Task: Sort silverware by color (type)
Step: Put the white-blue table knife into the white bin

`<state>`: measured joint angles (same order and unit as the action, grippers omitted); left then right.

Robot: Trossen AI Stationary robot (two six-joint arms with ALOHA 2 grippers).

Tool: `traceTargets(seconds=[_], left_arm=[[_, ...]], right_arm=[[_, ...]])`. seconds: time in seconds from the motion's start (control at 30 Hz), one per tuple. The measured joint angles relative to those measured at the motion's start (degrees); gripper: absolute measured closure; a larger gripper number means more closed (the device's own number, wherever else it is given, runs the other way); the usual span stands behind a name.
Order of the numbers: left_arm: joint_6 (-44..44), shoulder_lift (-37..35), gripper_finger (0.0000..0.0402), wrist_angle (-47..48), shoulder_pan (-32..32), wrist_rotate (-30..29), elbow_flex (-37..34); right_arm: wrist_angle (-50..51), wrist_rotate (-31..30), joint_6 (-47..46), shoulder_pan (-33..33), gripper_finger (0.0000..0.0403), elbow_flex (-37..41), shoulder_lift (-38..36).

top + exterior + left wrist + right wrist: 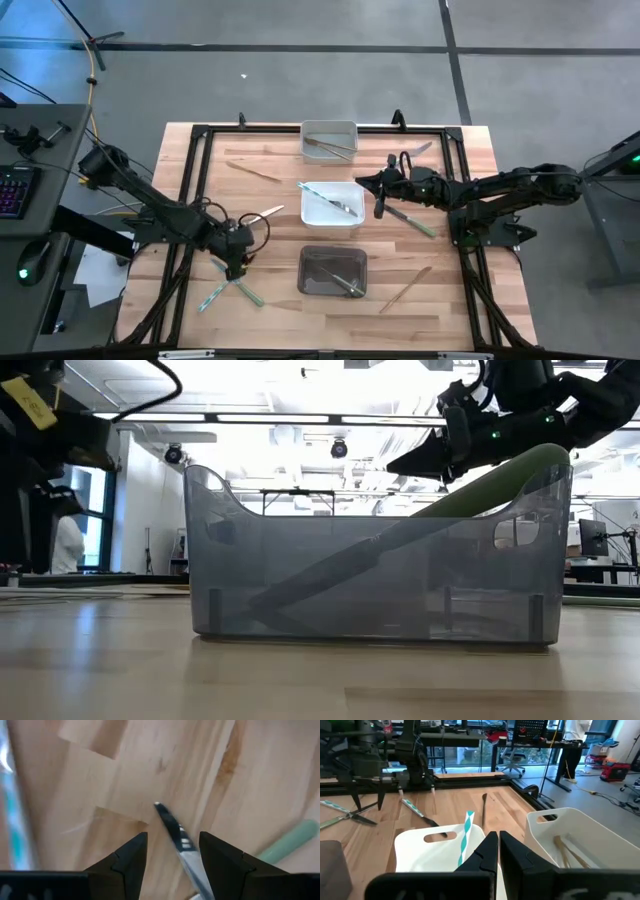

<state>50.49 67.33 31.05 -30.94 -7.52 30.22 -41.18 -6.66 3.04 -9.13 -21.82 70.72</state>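
From above, three bins run down the middle of the table (270, 150): a clear bin (329, 141) farthest, a white bin (332, 204) in the middle, a dark bin (332, 271) nearest. Silverware lies in all three and scattered around them. The left gripper (236, 262) sits left of the dark bin, over crossed pieces (232, 288). The right gripper (380, 193) is just right of the white bin. The low view shows the dark bin (370, 560) holding a green-handled piece (500, 482) leaning on its rim. In the left wrist view the fingers (131, 856) stand apart around a metal blade (179, 836). In the right wrist view the fingers (487, 851) are pressed together, empty, near a blue-striped piece (465, 836) in the white bin (432, 840).
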Motion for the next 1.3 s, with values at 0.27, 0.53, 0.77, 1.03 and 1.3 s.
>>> traceTargets(seconds=[0.27,0.53,0.77,1.03,1.3], left_arm=[[0.4,6.0,0.0229,-6.0,-0.4,4.5,0.0],[0.1,9.7,0.0229,-5.0,-0.3,2.8,0.2],[-3.3,9.4,0.0234,-5.0,-0.3,3.0,0.1],[-6.7,9.4,0.0305,-4.6,-0.2,3.8,0.0],[-7.6,9.5,0.0352,-4.6,-0.1,4.4,0.0]], right_arm=[[0.3,-0.2,0.0,0.2,0.0402,0.0,0.0],[0.3,-0.1,0.0,0.2,0.0402,0.0,0.0],[0.3,-0.1,0.0,0.2,0.0402,0.0,0.0],[0.3,-0.1,0.0,0.2,0.0402,0.0,0.0],[0.3,0.0,0.0,0.2,0.0402,0.0,0.0]])
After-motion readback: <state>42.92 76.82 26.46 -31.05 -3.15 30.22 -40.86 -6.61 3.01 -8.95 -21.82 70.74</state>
